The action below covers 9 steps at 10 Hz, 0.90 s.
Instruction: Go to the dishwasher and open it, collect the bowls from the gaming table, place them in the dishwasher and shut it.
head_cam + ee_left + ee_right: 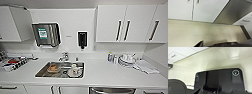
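The dishwasher (112, 90) shows as a strip of brushed steel under the white counter, right of the sink, at the lower edge of the head view. In the left wrist view a grey steel-like panel (233, 13) stands beside white cabinet doors (204, 10) above a pale floor; I cannot tell whether it is the dishwasher front. A dark part of my left gripper (200, 44) pokes in over that floor. My right gripper (209, 90) hangs over the same pale floor below its dark plate. The bowls and the gaming table are out of view.
A steel sink (40, 72) holds a brownish-orange dish (53, 68) and white crockery (74, 71). Behind it are a faucet (64, 56), a towel dispenser (46, 34) and a soap dispenser (82, 39). Stacked plates (127, 60) and a cloth (146, 67) lie to the right.
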Tool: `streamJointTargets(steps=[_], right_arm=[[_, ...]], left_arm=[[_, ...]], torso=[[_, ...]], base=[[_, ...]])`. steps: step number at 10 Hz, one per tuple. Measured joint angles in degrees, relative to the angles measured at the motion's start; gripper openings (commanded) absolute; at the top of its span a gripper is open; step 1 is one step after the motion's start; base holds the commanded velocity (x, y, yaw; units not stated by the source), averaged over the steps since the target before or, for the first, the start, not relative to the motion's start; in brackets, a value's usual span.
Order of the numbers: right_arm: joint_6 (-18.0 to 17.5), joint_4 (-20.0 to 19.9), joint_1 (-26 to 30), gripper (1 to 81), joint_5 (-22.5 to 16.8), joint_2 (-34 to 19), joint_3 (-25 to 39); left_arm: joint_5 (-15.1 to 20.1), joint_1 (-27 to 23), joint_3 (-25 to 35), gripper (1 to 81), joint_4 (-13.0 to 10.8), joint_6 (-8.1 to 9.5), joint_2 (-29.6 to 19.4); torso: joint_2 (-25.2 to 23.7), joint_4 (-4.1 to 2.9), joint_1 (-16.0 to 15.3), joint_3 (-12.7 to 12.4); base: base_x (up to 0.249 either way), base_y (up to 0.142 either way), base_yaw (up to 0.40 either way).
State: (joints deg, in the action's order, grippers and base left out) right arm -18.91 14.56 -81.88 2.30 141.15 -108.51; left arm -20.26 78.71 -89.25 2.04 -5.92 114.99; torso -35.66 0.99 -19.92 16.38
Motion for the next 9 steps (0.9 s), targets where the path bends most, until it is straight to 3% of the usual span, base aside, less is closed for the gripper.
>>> streamJointTargets(steps=[3,6,9], right_arm=[[0.0,0.0,-0.02,81.1,-0.18,0.24,-0.01],[0.0,0.0,-0.2,81.1,-0.38,0.27,-0.01],[0.0,-0.04,-0.06,81.1,-0.41,0.27,-0.01]], left_arm=[[3.97,-3.02,7.69,81.1,-1.93,0.11,-1.82],[5.68,-6.31,16.09,81.1,-4.01,0.15,-4.3],[7.92,-9.18,21.91,81.1,-5.78,0.12,-5.96]], torso=[[-6.03,0.0,-3.78,0.0],[-12.02,0.0,-7.56,0.04],[-17.14,0.0,-10.69,3.41]], base=[[0.0,0.0,0.0],[0.0,0.0,0.0],[0.0,0.0,0.0]])
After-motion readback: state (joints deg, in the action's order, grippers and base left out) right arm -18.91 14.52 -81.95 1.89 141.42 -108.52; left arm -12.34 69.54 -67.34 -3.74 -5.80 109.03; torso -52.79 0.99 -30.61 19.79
